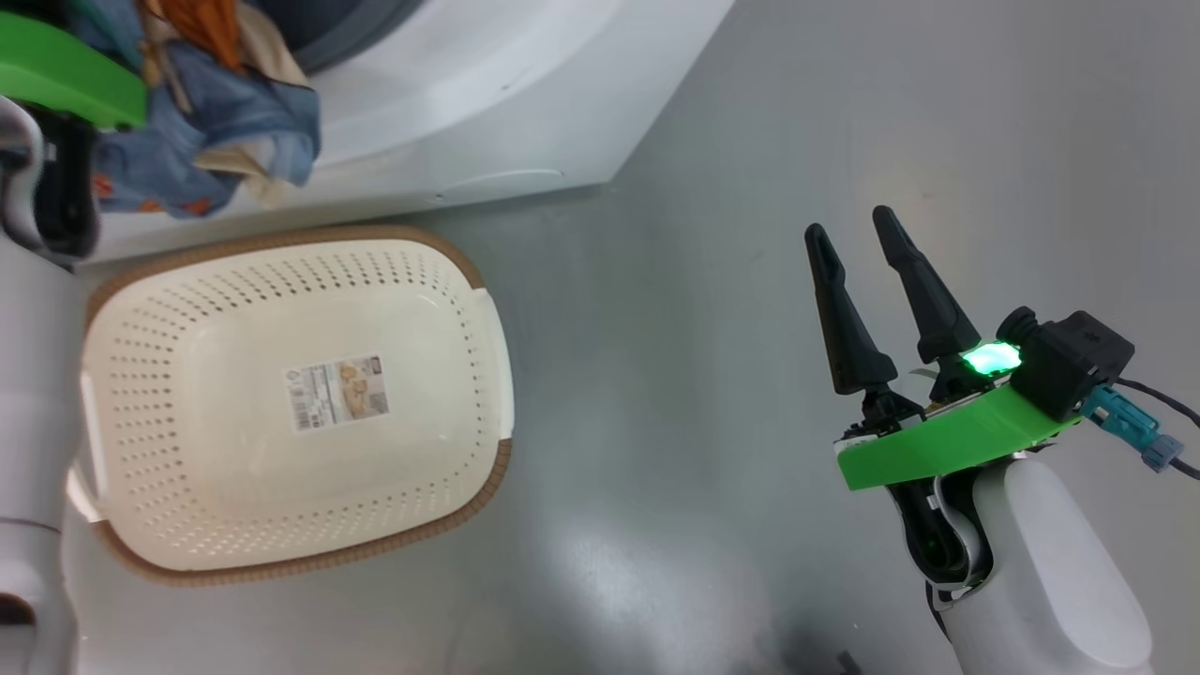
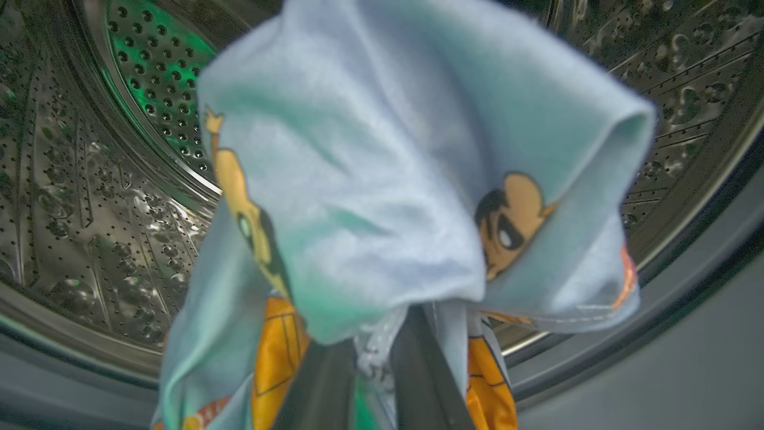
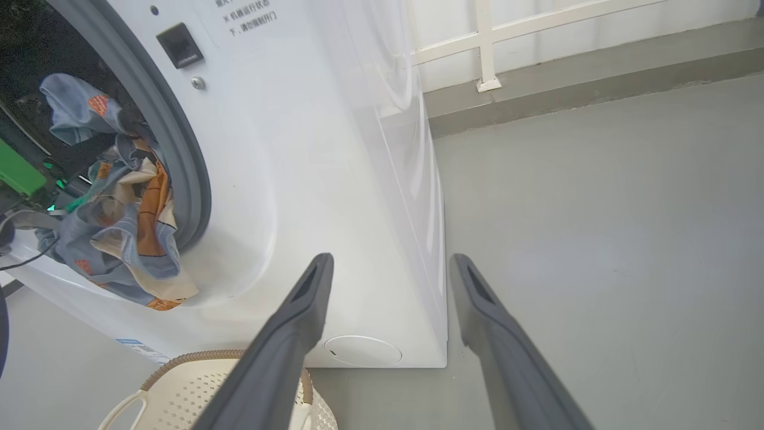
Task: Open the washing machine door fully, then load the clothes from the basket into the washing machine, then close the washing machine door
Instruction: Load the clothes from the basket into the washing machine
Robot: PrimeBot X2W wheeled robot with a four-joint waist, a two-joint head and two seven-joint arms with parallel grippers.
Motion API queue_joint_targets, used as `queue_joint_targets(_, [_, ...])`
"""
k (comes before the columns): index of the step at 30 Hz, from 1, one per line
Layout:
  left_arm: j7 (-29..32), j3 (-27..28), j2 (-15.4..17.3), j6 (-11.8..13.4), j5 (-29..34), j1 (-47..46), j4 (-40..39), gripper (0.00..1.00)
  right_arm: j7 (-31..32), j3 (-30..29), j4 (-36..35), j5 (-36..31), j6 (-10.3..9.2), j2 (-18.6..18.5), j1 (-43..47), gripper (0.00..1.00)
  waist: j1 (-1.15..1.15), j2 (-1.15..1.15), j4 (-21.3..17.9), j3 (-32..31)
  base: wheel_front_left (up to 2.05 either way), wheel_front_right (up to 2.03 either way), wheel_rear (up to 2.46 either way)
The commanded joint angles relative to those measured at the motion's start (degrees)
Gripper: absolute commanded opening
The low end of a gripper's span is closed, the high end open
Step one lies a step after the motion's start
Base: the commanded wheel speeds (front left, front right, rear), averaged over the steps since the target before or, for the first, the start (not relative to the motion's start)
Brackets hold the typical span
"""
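Observation:
My left gripper (image 2: 373, 340) is shut on the clothes (image 2: 388, 167), a blue bundle with orange cartoon prints, held at the mouth of the steel drum (image 2: 71, 179). In the head view the clothes (image 1: 225, 122) hang at the top left against the white washing machine (image 1: 487, 84). From the right wrist the bundle of clothes (image 3: 119, 233) drapes over the grey gasket (image 3: 179, 137) of the washing machine (image 3: 310, 149). The basket (image 1: 187, 450) sits on the floor before the machine with just a label sticker inside. My right gripper (image 1: 848, 222) stands open over bare floor, right of the basket. The washing machine door is out of view.
Grey floor (image 1: 712, 281) spreads to the right of the machine and basket. A white railing (image 3: 486, 48) on a low kerb runs behind the machine. The basket rim (image 3: 197, 358) lies well to the left of my right gripper (image 3: 391, 260). A round service flap (image 3: 363, 350) marks the machine's lower front.

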Motion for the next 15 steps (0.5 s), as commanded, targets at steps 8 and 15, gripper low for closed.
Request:
queue_joint_targets(8, [-0.4,0.9,4.8,-0.2,2.4,-5.9,3.0,0.00,-0.3,2.1,-1.7,-0.7,0.36,1.4,0.1,1.00,0.00,0.00,-4.6,5.2,0.00,0.00,0.00])
queue_joint_targets(15, [-0.4,1.3,6.4,-0.2,5.4,-11.6,1.5,0.00,-0.3,2.1,-2.2,-0.8,0.36,2.0,0.3,1.00,0.00,0.00,-6.9,6.6,0.00,0.00,0.00])
